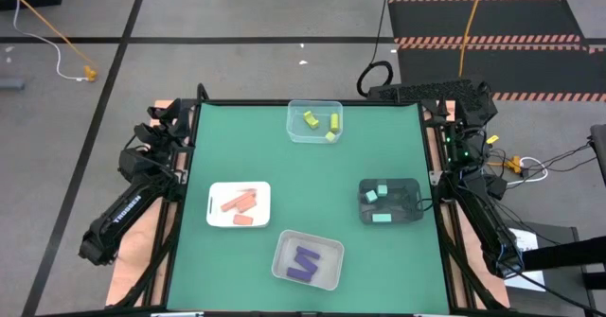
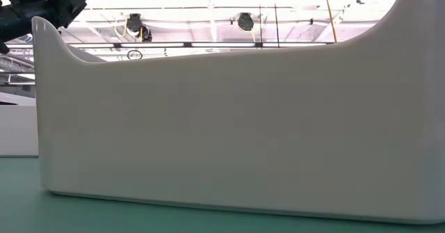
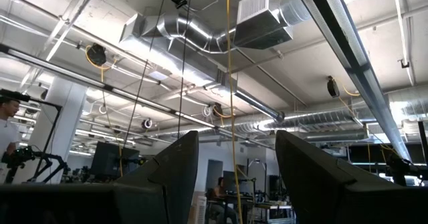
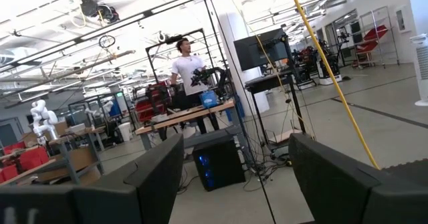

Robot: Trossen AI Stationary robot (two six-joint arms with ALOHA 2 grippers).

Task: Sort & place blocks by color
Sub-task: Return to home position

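Blocks (image 1: 239,203) lie in trays (image 1: 217,190); left gripper (image 3: 235,145) and right gripper (image 4: 235,150), folded beside table (image 1: 237,147), gape empty

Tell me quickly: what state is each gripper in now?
Left gripper: open, empty, beside the table's left edge.
Right gripper: open, empty, beside the table's right edge.

No text, label, brand, number or sign is legible in any view. One marking noted: a short run of white lettering along the left arm (image 1: 128,208) in the high view. The characters are too small to read.
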